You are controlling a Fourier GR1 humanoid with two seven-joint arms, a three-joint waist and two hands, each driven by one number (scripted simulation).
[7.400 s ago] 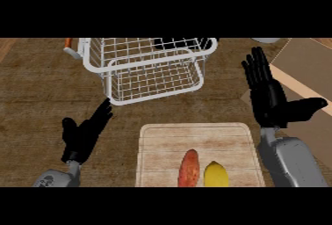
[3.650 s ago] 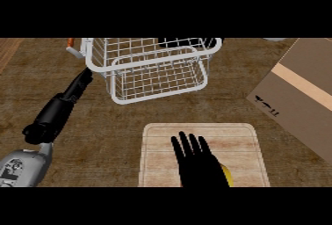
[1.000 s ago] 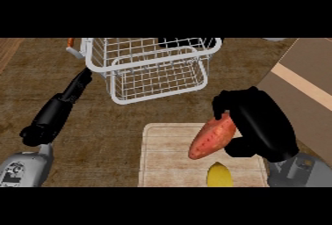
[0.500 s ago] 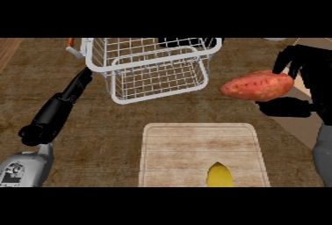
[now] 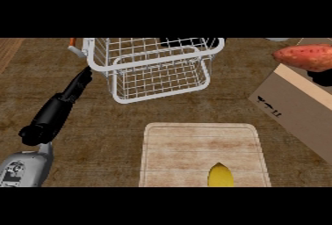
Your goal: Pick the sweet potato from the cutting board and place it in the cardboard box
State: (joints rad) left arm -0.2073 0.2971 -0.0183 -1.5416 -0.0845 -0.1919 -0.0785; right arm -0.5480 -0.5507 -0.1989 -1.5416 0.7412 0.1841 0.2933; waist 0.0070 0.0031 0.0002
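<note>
Since the last frame the sweet potato [image 5: 306, 57] has moved right and up, now at the view's right edge over the cardboard box [image 5: 300, 103], off the cutting board [image 5: 194, 145]. Right hand [image 5: 322, 77] shows only as a dark patch under it, so can't tell its grip; left hand [image 5: 76, 85] stretches fingers straight toward the white wire basket [image 5: 156, 68], holding nothing. Yellow item [image 5: 220, 175] lies at the board's near edge on the counter [image 5: 97, 127].

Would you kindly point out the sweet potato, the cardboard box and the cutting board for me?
sweet potato [image 5: 304, 57]: head view, middle of its reddish skin.
cardboard box [image 5: 304, 107]: head view, its bare brown side panel.
cutting board [image 5: 198, 147]: head view, bare wood above the yellow item.
</note>
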